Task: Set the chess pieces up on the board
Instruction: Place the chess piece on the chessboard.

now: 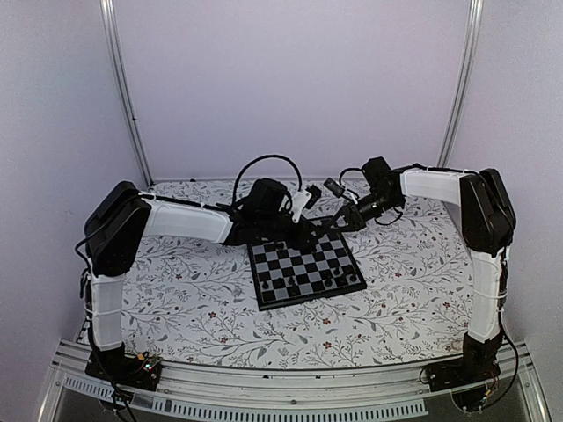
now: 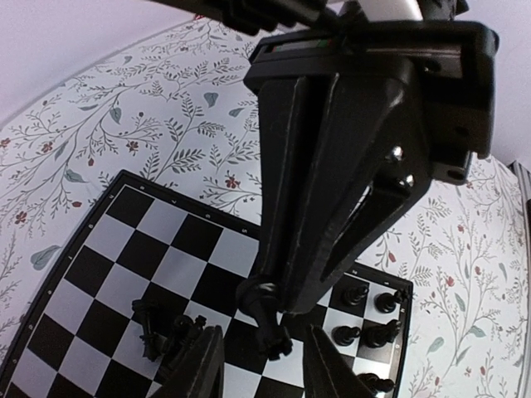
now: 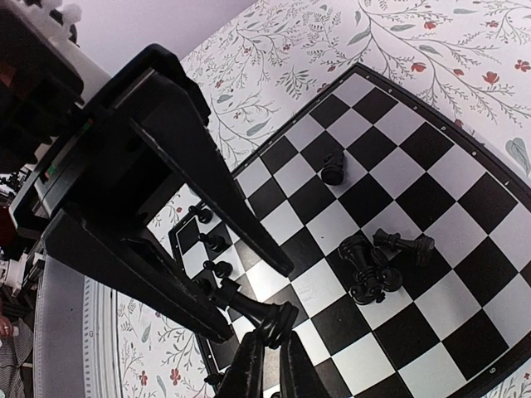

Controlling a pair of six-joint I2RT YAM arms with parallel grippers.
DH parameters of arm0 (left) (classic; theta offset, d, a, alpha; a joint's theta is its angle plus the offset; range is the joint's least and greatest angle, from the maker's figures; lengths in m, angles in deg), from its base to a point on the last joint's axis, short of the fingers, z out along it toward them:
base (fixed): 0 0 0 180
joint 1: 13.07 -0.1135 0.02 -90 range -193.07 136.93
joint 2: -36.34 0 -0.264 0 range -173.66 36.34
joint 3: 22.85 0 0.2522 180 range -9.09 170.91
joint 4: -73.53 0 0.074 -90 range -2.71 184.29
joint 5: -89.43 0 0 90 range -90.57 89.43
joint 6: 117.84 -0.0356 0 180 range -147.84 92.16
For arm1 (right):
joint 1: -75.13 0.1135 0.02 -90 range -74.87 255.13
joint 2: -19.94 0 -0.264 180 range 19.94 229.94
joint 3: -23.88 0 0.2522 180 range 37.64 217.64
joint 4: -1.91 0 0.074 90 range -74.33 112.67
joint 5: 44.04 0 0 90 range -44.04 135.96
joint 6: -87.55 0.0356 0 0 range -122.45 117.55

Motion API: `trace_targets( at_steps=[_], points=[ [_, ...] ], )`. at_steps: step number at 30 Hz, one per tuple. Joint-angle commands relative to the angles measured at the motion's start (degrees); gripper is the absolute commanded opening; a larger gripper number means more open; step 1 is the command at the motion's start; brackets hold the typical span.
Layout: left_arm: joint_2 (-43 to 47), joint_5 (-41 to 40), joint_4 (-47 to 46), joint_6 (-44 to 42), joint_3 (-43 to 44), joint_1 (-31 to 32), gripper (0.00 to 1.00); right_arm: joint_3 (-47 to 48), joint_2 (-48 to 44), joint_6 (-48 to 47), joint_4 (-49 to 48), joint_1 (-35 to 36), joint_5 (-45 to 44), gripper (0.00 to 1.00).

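Note:
The black and pale grey board (image 1: 310, 264) lies mid-table. My right gripper (image 3: 271, 342) is shut on the base of one black chess piece (image 3: 264, 313) and holds it tilted in the air above the board. My left gripper (image 2: 265, 336) is open, with a finger (image 2: 206, 365) on either side of that same piece (image 2: 272, 322) and a gap on both sides. Several pieces lie toppled in a heap (image 3: 372, 269) on the board (image 3: 431, 191). One more piece (image 3: 333, 168) sits alone farther off. Several pieces stand in a row (image 2: 365, 319) along one board edge.
The floral tablecloth (image 1: 193, 299) surrounds the board on all sides. Both arms meet over the board's far edge, their wrists and cables (image 1: 264, 171) crowded together there. The pale back wall stands behind.

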Motion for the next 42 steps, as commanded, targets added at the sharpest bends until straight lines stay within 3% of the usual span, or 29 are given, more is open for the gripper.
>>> trace_targets(
  at_steps=[1, 9, 18, 24, 27, 31, 37, 39, 40, 42],
  points=[
    [-1.29, -0.65, -1.21, 0.46, 1.88, 0.33, 0.33, 1.10, 0.39, -0.21, 0.60, 0.08, 1.33, 0.09],
    [-1.60, 0.05, -2.14, 0.87, 2.37, 0.24, 0.29, 1.12, 0.73, -0.31, 0.57, 0.09, 1.10, 0.09],
    [-1.56, 0.93, -1.83, 0.49, 2.81, 0.21, 0.11, 1.29, 1.02, -0.38, 0.70, 0.10, 0.89, 0.11],
    [1.75, 0.63, 4.22, -1.39, 3.31, 0.13, 0.05, 1.66, -2.39, -3.16, 4.02, -1.15, -3.17, 0.34],
    [5.71, 1.18, 9.72, -3.24, 2.11, 0.14, 0.05, 0.93, -6.69, -5.04, 5.28, -4.23, -2.60, 0.40],
    [11.14, 4.40, 20.12, -4.52, 0.71, 0.82, 0.05, 0.62, -11.35, -6.48, 7.67, -8.54, -3.49, 0.49],
    [16.78, 2.89, 40.68, -6.39, 0.55, 3.71, 0.06, -3.32, -20.10, -8.68, 7.06, -10.15, -10.98, 0.57],
    [18.36, 1.76, 44.76, -6.39, -0.11, 5.05, 0.06, -4.02, -22.49, -8.35, 6.36, -10.25, -13.05, 0.69],
    [19.10, 0.90, 46.45, -6.35, -0.72, 5.74, 0.06, -4.06, -24.04, -8.26, 5.99, -10.25, -14.26, 0.93],
    [19.74, -1.06, 49.27, -5.86, -1.56, 7.07, 0.06, -4.46, -26.19, -7.53, 3.77, -10.23, -17.58, 0.99]
  ],
)
